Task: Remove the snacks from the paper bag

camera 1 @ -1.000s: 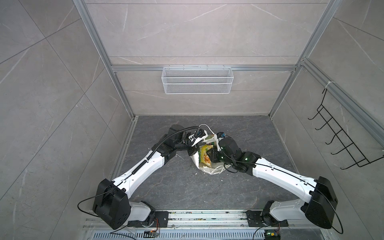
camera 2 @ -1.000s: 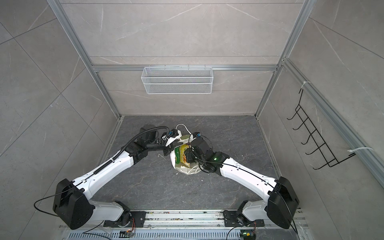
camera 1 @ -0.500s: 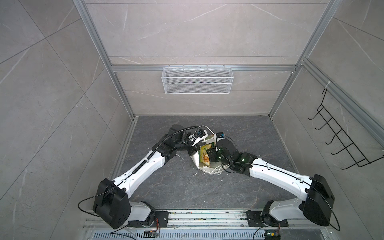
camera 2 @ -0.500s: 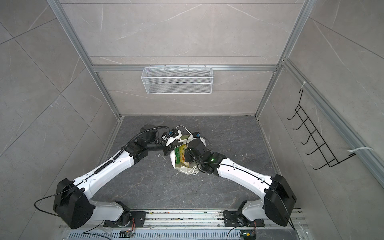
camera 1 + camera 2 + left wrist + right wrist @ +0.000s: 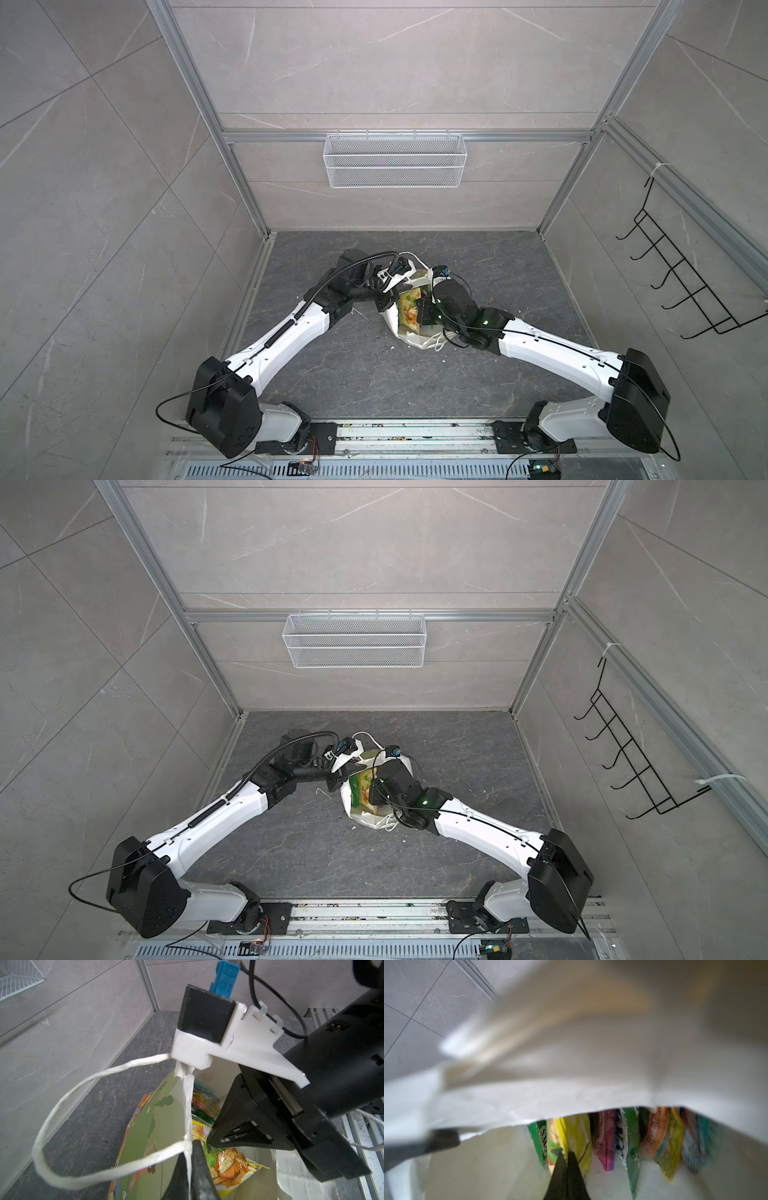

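Snacks (image 5: pixel 604 1140): right pincer (image 5: pixel 566 1155) has just pinched the yellow pouch (image 5: pixel 580 1134); left pincer (image 5: pixel 190 1148) clamps paper bag (image 5: pixel 153 1126) rim.

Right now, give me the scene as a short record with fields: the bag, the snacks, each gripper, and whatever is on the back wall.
paper bag: upright on the grey floor between the two arms, mouth open
snacks: several coloured pouches on edge inside the bag; none seen outside it
left gripper: shut on the bag's rim, beside a cord handle
right gripper: down inside the bag, shut on the edge of the yellow-green pouch
wire basket: hung on the back-wall rail, away from both arms
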Motion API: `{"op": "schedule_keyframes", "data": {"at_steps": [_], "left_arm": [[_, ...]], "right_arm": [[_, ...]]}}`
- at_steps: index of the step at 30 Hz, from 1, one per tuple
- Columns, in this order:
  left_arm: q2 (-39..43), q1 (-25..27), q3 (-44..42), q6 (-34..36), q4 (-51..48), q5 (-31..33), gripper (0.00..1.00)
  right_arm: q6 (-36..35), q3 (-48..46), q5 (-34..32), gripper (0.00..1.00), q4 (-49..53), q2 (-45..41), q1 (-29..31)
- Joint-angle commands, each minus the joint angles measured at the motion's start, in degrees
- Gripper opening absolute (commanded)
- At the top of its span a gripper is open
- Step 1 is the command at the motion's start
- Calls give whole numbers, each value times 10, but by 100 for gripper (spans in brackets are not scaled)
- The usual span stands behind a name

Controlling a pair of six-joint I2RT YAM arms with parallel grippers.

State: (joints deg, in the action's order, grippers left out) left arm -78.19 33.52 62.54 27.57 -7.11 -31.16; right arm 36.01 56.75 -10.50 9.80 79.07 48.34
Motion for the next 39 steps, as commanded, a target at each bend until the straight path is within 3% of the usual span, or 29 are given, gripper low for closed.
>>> {"op": "schedule_keyframes", "data": {"at_steps": [1,10,18,23,31,39], "left_arm": [[9,4,8,-10,54,-16,0],[8,3,5,-15,64,-3,0],[11,3,-3,-13,69,-12,0],[10,3,-1,-12,69,-13,0],[6,4,5,-13,68,-14,0],[6,3,5,-12,67,-16,0]], "right_arm": [[-25,-7,14,0,45,-17,9],[-75,-23,28,0,67,-75,26],[-148,-20,0,0,97,-138,27],[-190,0,0,0,101,-168,28],[-292,74,64,0,176,-202,27],[-325,123,14,0,258,-234,23]]}}
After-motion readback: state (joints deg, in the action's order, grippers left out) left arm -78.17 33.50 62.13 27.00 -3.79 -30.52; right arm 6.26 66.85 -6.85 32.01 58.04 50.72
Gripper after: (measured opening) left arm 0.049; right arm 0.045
